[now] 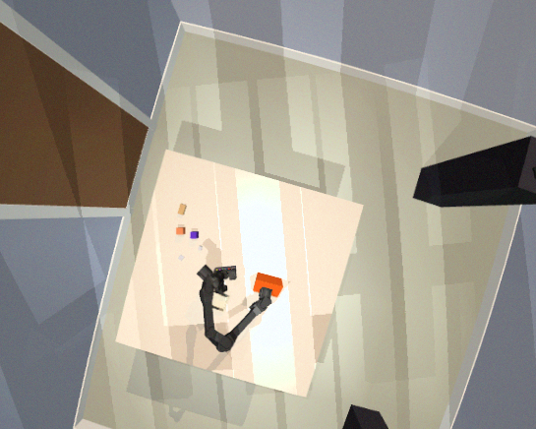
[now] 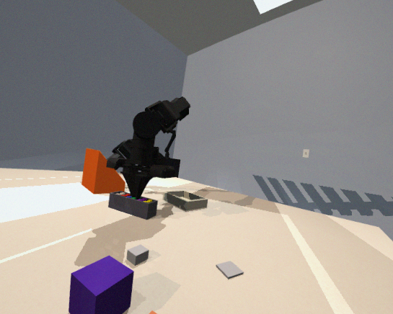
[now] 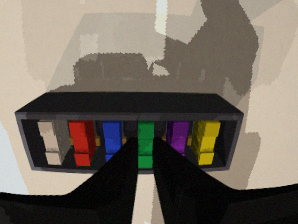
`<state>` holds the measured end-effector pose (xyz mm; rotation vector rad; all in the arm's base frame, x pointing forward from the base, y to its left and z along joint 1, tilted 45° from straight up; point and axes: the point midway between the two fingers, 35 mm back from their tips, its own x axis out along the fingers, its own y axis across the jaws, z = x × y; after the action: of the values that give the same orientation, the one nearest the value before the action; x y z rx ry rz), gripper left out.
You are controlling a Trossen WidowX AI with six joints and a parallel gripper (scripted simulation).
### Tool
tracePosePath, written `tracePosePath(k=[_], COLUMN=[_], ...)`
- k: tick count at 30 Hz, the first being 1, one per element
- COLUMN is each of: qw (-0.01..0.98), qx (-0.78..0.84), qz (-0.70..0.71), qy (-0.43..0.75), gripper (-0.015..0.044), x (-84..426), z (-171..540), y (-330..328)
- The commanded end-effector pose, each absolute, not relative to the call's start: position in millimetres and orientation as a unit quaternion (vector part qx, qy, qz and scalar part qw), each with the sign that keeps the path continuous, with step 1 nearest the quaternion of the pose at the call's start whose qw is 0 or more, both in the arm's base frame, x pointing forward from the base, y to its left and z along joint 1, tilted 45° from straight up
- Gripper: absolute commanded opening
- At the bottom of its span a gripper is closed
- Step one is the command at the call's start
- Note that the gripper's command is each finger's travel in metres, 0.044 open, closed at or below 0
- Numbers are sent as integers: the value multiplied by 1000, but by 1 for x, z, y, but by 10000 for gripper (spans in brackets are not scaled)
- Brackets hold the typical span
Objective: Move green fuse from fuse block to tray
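Note:
The fuse block [image 2: 131, 209] [image 3: 130, 103] is a dark open box with a row of upright fuses. The green fuse [image 3: 145, 128] stands in the row between the blue fuse [image 3: 112, 131] and the purple fuse [image 3: 178, 131]. It looks seated, level with its neighbours. My gripper [image 2: 137, 197] [image 3: 145, 144] points down at the block and is shut on the green fuse, one finger on each side. The fingertips are close to the blue and purple fuses; whether they touch is not clear. The tray [image 1: 220, 301] [image 2: 196, 204] stands beside the block, with nothing visible in it.
White [image 3: 49, 134], red [image 3: 81, 134] and yellow [image 3: 207, 134] fuses also stand in the block. An orange wedge-shaped block [image 1: 268, 283] [image 2: 95, 176] stands beyond it. A purple cube [image 1: 194, 235] [image 2: 102, 284], a small grey block [image 2: 138, 255] and a flat grey piece [image 2: 229, 269] lie on the table.

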<state>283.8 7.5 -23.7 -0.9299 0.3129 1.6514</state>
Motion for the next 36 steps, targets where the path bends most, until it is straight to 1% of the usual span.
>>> tracePosePath(k=[1, 36], qw=[572, 573], qx=[-398, -397], qz=[705, 705], qy=[133, 133], gripper=[0, 0], x=[284, 285], z=[-22, -10], y=[6, -6])
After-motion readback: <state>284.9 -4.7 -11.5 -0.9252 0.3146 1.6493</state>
